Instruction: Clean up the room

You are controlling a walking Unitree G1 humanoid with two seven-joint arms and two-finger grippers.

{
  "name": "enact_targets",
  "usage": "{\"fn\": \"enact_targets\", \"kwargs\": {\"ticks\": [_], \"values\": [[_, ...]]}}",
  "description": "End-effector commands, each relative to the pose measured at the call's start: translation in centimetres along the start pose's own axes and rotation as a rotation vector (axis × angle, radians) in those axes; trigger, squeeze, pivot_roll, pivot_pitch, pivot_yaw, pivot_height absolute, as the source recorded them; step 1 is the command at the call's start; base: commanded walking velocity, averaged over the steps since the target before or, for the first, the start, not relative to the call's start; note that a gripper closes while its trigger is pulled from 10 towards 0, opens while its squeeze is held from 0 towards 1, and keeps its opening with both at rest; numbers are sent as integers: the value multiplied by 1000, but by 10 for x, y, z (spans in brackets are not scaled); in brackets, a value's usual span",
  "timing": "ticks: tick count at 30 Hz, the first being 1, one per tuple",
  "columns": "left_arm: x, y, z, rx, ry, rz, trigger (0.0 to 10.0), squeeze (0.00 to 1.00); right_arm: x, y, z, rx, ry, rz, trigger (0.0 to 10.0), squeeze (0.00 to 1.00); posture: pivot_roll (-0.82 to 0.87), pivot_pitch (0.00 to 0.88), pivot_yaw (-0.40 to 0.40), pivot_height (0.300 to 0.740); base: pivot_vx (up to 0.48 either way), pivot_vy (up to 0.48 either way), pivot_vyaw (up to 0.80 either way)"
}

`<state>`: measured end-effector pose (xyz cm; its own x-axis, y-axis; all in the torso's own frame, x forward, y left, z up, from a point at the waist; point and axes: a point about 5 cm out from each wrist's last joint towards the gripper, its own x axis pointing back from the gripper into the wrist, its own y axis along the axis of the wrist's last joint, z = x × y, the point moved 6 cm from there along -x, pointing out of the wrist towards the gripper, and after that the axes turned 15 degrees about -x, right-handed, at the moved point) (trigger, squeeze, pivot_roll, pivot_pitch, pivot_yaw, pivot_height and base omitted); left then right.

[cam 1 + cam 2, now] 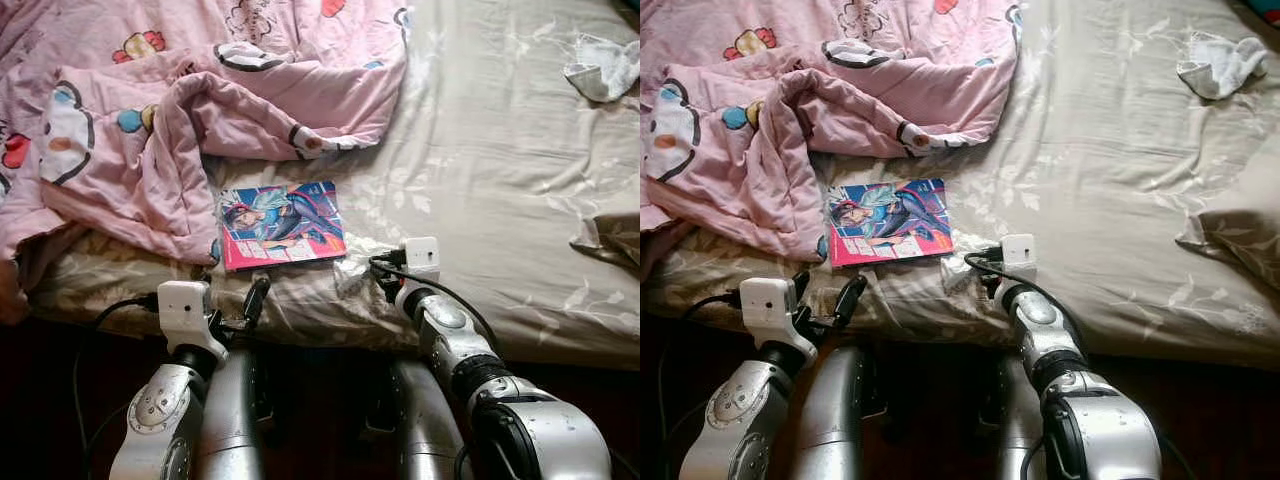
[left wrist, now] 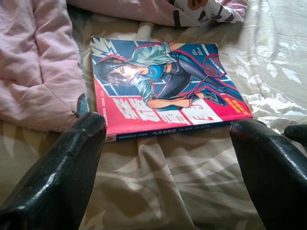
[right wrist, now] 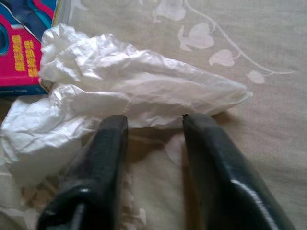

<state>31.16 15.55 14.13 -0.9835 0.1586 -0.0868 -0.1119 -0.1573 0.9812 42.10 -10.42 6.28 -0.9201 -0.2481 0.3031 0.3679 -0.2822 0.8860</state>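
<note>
**Two grippers poised at the bed's edge**

Two arms reach from my rig toward the near edge of the bed (image 1: pixel 500 180). My left gripper (image 2: pixel 168 158) hovers with its fingers (image 2: pixel 62 167) spread wide apart, just short of a comic book (image 1: pixel 282 224) lying flat on the sheet. From the book, a rumpled pink quilt (image 1: pixel 150 130) sits at 11 o'clock, close to its far-left corner. My right gripper (image 3: pixel 153 124) has its fingers (image 3: pixel 216 163) parted and holding nothing, their tips at a crumpled clear plastic wrapper (image 3: pixel 120 91) beside the book at its 4 o'clock. A white cloth (image 1: pixel 603 67) lies well apart at 2 o'clock.
</note>
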Motion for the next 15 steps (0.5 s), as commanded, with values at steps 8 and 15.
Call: {"fn": "enact_targets", "kwargs": {"ticks": [8,15], "values": [[2,-8,2,10,10,23,10000,0,3,10,9,-41,95,-76,10000,0,221,576,-79,620,0,0,0],[-2,-7,2,20,12,15,10000,0,5,10,26,157,246,-46,10000,1000,205,574,-87,620,0,0,0]]}}
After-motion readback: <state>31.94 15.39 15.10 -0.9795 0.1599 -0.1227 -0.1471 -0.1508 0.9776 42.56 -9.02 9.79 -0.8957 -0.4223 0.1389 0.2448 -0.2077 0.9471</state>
